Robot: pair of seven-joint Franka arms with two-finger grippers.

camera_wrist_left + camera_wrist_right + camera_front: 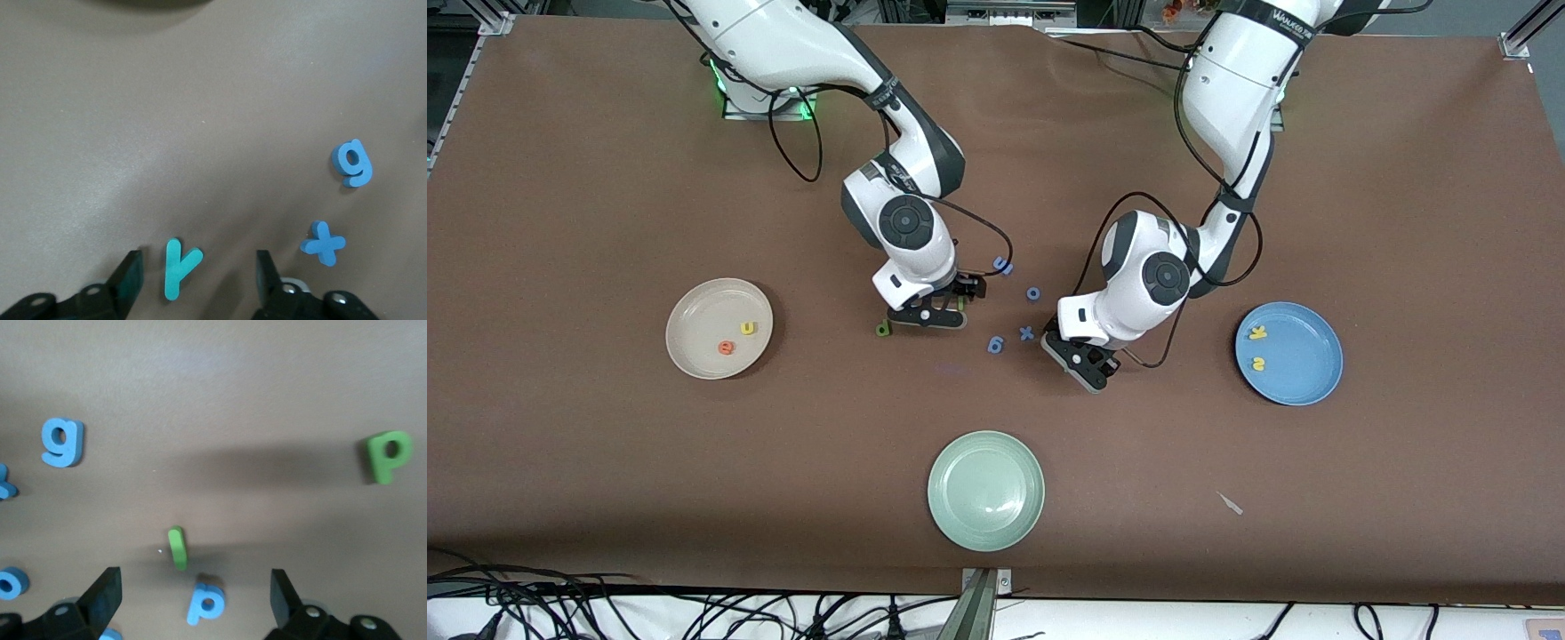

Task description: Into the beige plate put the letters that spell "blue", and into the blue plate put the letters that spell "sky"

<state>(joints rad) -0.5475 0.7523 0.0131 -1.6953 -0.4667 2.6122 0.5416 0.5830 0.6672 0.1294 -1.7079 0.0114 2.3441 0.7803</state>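
Two white arms with dark grey joint bands are seen. A round dark grey cap is set on each wrist housing. Black cables are looped loosely along both forearms. Green light glows at the right arm's base. White lettering is printed on a black band on the left arm's upper link. The right gripper (930, 313) and the left gripper (1086, 363) are built black, with white mounts; silver screws are visible at the black fingers (103, 593) in the wrist views.
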